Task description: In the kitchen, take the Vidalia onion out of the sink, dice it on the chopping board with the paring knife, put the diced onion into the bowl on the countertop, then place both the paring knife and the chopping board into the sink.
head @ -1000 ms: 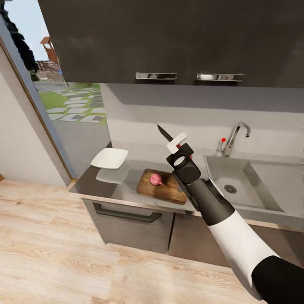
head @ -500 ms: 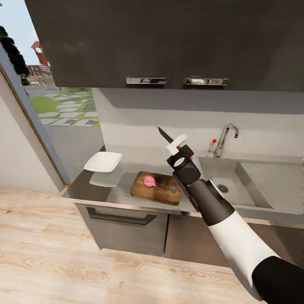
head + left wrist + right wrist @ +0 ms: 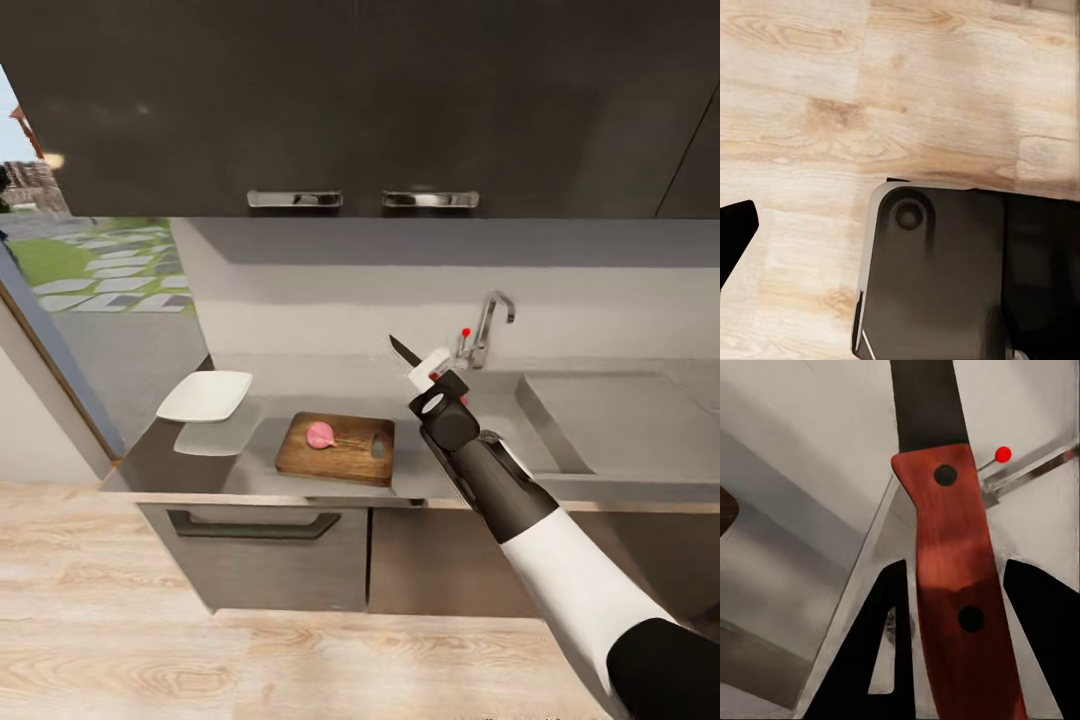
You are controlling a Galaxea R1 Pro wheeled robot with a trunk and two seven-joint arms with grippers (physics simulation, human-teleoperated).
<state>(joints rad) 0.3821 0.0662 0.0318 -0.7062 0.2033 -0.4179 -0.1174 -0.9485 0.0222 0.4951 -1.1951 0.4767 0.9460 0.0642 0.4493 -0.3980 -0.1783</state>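
We note the right hand [image 3: 428, 372] pinching the paring knife [image 3: 949, 577] by its handle, raised above the counter [image 3: 240, 475]. The onion [image 3: 321, 435] sits whole on the chopping board [image 3: 352, 462], leftward. Risk: a poorly aimed cut rolls it off.

On the table [image 3: 250, 470] the chopping board [image 3: 337, 449] carries the onion [image 3: 321, 434] near its 10 o'clock corner. The bowl [image 3: 205, 395] lies at the board's 9 o'clock, the sink [image 3: 610, 425] at its 3 o'clock, and the tap [image 3: 487, 325] at 2 o'clock.
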